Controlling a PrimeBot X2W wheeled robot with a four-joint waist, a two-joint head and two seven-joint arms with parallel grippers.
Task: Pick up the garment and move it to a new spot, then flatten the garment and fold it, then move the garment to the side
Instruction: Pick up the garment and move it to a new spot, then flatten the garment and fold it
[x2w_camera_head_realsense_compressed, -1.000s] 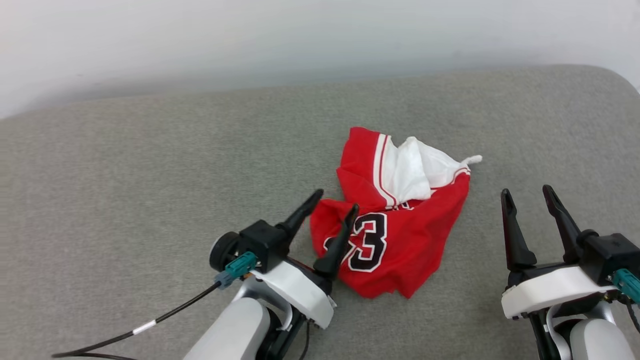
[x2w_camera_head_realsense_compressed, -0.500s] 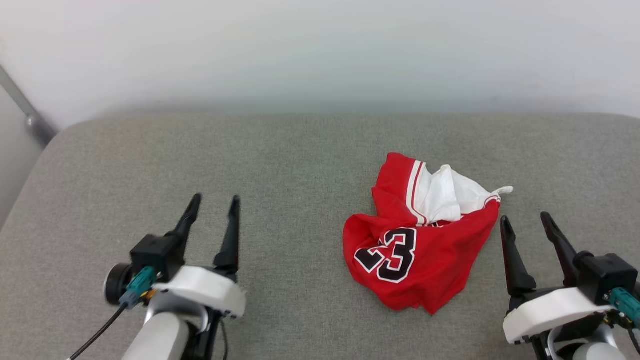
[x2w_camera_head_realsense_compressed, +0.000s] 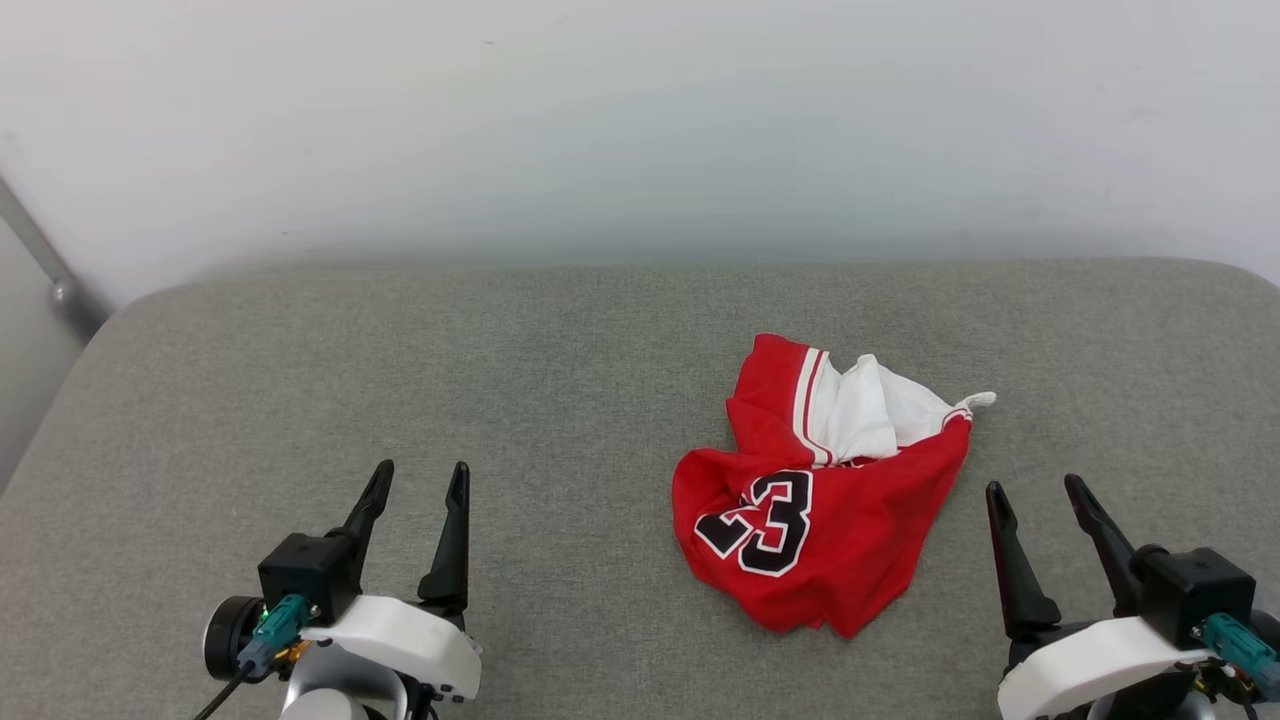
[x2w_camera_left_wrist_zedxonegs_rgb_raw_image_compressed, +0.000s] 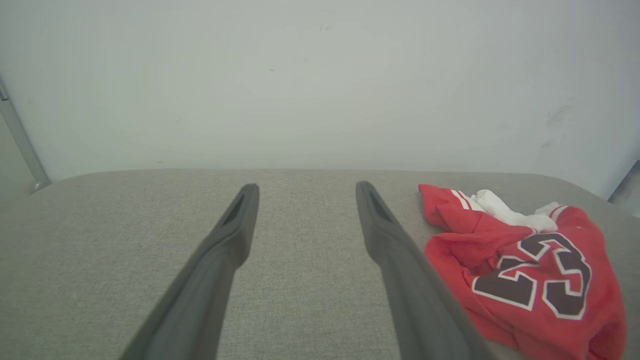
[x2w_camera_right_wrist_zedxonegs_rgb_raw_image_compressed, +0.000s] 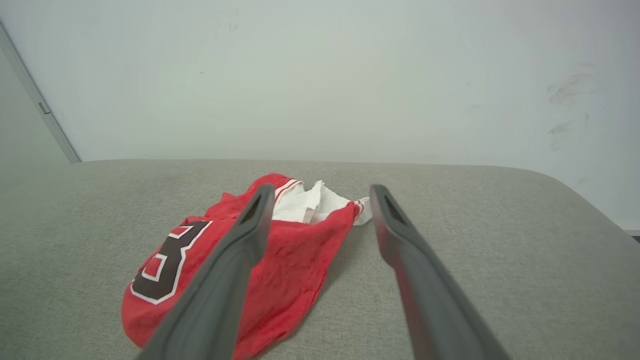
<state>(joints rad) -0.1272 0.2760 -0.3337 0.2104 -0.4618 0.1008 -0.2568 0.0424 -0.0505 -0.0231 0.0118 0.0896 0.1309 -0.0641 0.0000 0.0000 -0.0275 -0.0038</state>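
The garment (x2w_camera_head_realsense_compressed: 820, 500), a red jersey with white sleeve cloth and black white-outlined numerals, lies crumpled on the grey cushion (x2w_camera_head_realsense_compressed: 560, 400), right of centre. My left gripper (x2w_camera_head_realsense_compressed: 420, 482) stands open at the lower left, well apart from it, with nothing between its fingers. Just right of the garment's lower edge, my right gripper (x2w_camera_head_realsense_compressed: 1035, 495) is open too and holds nothing. In the left wrist view the garment (x2w_camera_left_wrist_zedxonegs_rgb_raw_image_compressed: 530, 270) lies right of the open left gripper (x2w_camera_left_wrist_zedxonegs_rgb_raw_image_compressed: 306, 192). In the right wrist view the garment (x2w_camera_right_wrist_zedxonegs_rgb_raw_image_compressed: 300, 250) lies ahead and left of the right gripper (x2w_camera_right_wrist_zedxonegs_rgb_raw_image_compressed: 322, 194).
A pale wall (x2w_camera_head_realsense_compressed: 640, 130) rises behind the cushion. A grey metal bar (x2w_camera_head_realsense_compressed: 40, 260) leans at the far left past the cushion's rounded corner. Bare cushion surface stretches left of the garment and toward the wall.
My left gripper has drawn away from the garment to the lower left, leaving it on the cushion. The head view has shifted, so the whole scene sits differently. The right gripper stays open.
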